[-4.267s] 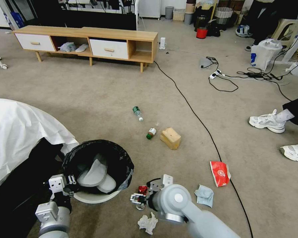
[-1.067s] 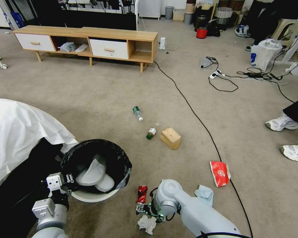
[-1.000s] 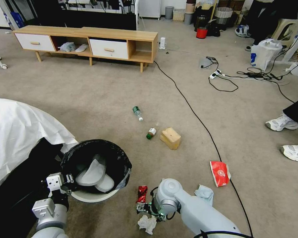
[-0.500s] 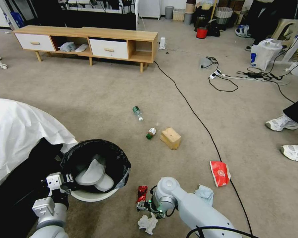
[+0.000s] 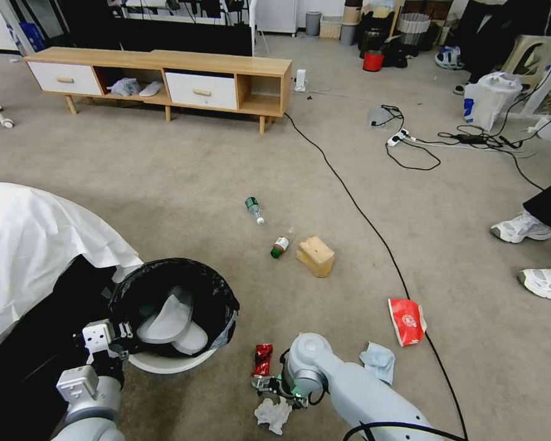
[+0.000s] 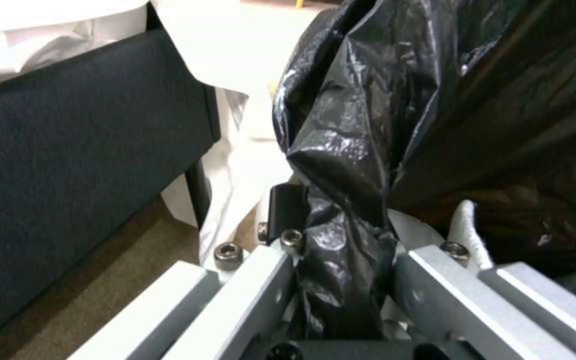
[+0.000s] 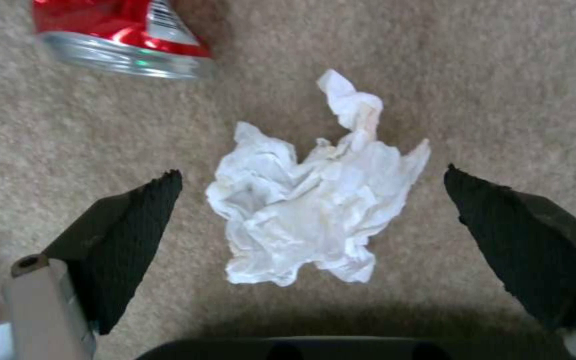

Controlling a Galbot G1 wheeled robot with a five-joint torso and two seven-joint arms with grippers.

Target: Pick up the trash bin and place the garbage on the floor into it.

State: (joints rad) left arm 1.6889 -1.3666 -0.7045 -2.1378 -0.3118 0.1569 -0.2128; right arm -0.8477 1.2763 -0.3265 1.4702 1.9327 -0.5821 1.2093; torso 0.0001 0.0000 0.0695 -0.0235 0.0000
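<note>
The trash bin [image 5: 165,362], white with a black bag over its rim, stands at the near left with pale flat pieces inside. My left gripper [image 5: 113,342] is shut on its bagged rim [image 6: 341,235]. My right gripper [image 5: 270,388] hangs open just above the floor, its fingers either side of the white crumpled tissue [image 7: 315,200], not touching it. The crushed red can [image 7: 121,35] lies on the carpet just beyond. More garbage lies farther out: a pale blue tissue [image 5: 378,361], red packet [image 5: 407,320], tan box [image 5: 315,255], green-capped bottle [image 5: 279,247] and clear bottle [image 5: 254,210].
A bed with a white sheet [image 5: 30,245] and dark side stands close on the left of the bin. A black cable [image 5: 361,214] crosses the carpet to the right. A wooden low cabinet [image 5: 165,79] is at the back. A person's shoes [image 5: 520,228] are at the right edge.
My right gripper has moved from beside the red can down to over the white tissue. The bin with my left gripper has shifted slightly to the left. The person's foot moved right.
</note>
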